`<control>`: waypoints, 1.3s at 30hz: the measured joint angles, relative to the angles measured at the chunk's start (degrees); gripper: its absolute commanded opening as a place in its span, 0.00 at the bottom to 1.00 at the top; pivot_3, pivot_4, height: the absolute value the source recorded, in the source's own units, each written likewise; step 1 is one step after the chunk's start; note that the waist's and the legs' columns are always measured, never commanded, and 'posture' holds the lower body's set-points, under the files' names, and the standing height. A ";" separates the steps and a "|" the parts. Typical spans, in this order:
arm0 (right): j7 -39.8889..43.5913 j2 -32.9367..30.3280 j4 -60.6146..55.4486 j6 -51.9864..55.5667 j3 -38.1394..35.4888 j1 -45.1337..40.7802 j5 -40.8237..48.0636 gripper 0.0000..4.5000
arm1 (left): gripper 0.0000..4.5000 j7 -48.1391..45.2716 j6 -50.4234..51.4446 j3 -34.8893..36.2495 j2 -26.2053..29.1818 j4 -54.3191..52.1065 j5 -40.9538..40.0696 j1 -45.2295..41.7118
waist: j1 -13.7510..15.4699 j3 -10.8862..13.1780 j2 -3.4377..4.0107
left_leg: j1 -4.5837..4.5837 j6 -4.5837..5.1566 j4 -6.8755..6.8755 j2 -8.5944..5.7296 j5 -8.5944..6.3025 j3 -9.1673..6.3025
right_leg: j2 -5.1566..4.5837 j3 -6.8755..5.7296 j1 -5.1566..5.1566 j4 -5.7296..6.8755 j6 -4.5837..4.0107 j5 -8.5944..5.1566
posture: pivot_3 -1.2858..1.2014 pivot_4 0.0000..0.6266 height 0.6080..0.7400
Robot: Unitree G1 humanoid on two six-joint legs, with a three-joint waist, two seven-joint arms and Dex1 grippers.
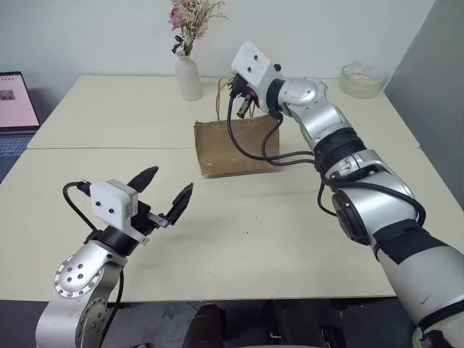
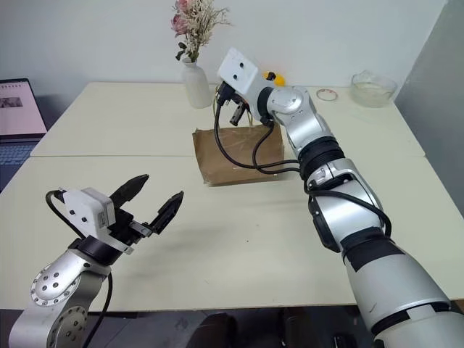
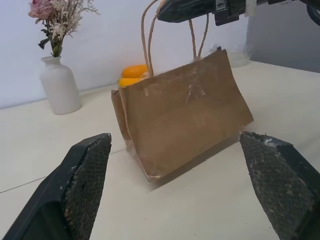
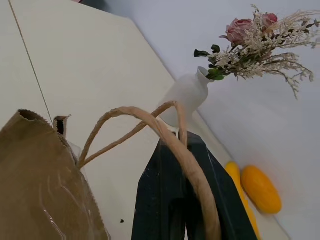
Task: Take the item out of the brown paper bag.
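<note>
The brown paper bag point(image 1: 235, 145) stands upright at the middle of the table, and its tan string handles point(image 4: 145, 117) rise above its mouth. My right gripper point(image 1: 243, 107) hovers just over the bag's top with its fingers shut. One handle loop lies across the fingers point(image 4: 165, 200); whether it is pinched I cannot tell. The item is hidden from view. My left gripper point(image 1: 172, 178) is open and empty near the table's front left, pointing toward the bag point(image 3: 185, 115) from well short of it.
A white vase point(image 1: 188, 76) with dried flowers stands behind the bag. Yellow and orange fruit point(image 4: 260, 190) lie behind it as well. A glass bowl point(image 1: 362, 78) sits at the far right corner. A laptop point(image 1: 16, 101) is at the far left.
</note>
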 measured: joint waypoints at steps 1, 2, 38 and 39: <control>0.00 0.01 0.11 -0.06 0.00 0.00 -0.05 0.01 | 0.95 -0.06 -0.04 -0.04 -0.02 0.05 0.04 -0.04 | -0.06 0.00 0.00 | 0.00 0.00 0.00 0.00 0.00 0.00 | 0.00 0.00 0.00 0.00 0.00 0.00 | 0.52 0.24 1.00; 0.00 0.01 0.13 -0.10 0.00 0.00 -0.07 0.01 | 0.95 -0.12 -0.08 -0.06 -0.02 0.09 0.07 -0.06 | -0.10 0.00 0.00 | 0.00 0.00 0.00 0.00 0.00 0.00 | 0.00 0.00 0.00 0.00 0.00 0.00 | 0.52 0.24 1.00; 18.72 -17.75 -52.81 26.22 -5.59 33.25 13.43 0.99 | 0.95 -0.85 -0.90 1.30 1.98 3.14 0.64 -4.73 | 1.17 -0.01 -0.02 | 0.02 0.00 0.03 -0.06 0.00 -0.11 | -0.10 -0.09 0.10 0.01 0.03 0.00 | 0.52 0.24 1.00; 18.51 -18.72 -58.42 29.69 -7.61 36.64 15.56 0.99 | 0.95 -0.89 -0.04 1.14 2.81 3.98 0.58 -6.50 | 1.22 -0.01 -0.02 | 0.04 0.00 0.03 -0.05 0.00 -0.13 | -0.08 -0.11 0.12 0.01 0.07 -0.02 | 0.52 0.24 1.00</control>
